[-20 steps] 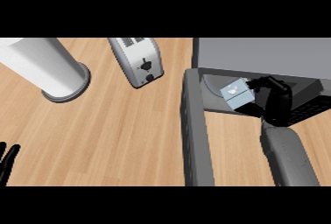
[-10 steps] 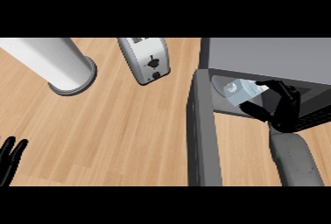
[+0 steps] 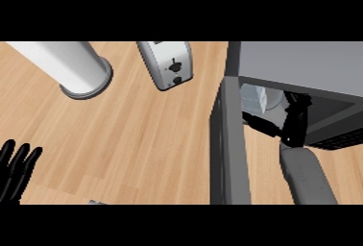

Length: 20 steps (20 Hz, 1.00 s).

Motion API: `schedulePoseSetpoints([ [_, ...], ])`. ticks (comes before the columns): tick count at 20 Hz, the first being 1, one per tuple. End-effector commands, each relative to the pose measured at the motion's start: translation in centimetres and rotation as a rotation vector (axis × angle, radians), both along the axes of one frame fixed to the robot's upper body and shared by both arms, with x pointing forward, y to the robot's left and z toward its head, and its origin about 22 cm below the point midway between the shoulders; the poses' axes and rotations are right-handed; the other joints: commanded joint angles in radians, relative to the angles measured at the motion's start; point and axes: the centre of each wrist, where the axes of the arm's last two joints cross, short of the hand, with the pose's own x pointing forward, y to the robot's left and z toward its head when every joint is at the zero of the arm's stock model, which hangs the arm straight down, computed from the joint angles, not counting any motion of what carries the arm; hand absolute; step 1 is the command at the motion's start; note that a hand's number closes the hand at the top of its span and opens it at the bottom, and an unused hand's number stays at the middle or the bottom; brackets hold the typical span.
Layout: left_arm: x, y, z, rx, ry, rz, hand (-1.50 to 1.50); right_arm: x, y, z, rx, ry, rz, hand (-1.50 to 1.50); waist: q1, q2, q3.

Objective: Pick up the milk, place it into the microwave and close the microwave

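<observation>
The milk (image 3: 254, 98), a pale blue-white carton, stands inside the grey microwave (image 3: 305, 65) just behind its open doorway. The microwave door (image 3: 228, 144) hangs open and shows edge-on, running toward the lower edge. My right hand (image 3: 294, 126) is at the opening, right of the carton, fingers reaching up into the cavity and thumb pointing left below the milk. It is open and does not hold the carton. My left hand (image 3: 14, 168) rests open at the lower left, fingers up.
A silver toaster (image 3: 168, 65) lies on the wooden counter left of the microwave. A white cylinder on a grey round base (image 3: 71, 67) stands at the far left. A small grey object (image 3: 96, 202) peeks in at the bottom edge.
My right hand has let go of the milk, which now stands inside the microwave, and has moved a little left. The left hand shows more at the lower left.
</observation>
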Motion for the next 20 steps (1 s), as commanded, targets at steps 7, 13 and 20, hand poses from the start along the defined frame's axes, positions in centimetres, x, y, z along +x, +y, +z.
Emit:
schedulePoseSetpoints([
  [7,0.9,-1.0,0.1,0.006,-0.001,-0.004,-1.50,7.4,2.2,4.2,0.126,0.364,0.017,-1.50,0.004,0.025,-0.002],
  [13,1.2,-1.8,0.1,0.013,0.009,0.009,-1.50,10.1,3.4,6.6,0.119,0.452,0.031,-1.50,-0.032,0.020,0.000],
  [20,1.6,-3.5,0.1,0.011,0.013,0.007,-1.50,10.8,2.4,6.6,0.136,0.499,0.103,-1.50,-0.079,0.014,0.002],
])
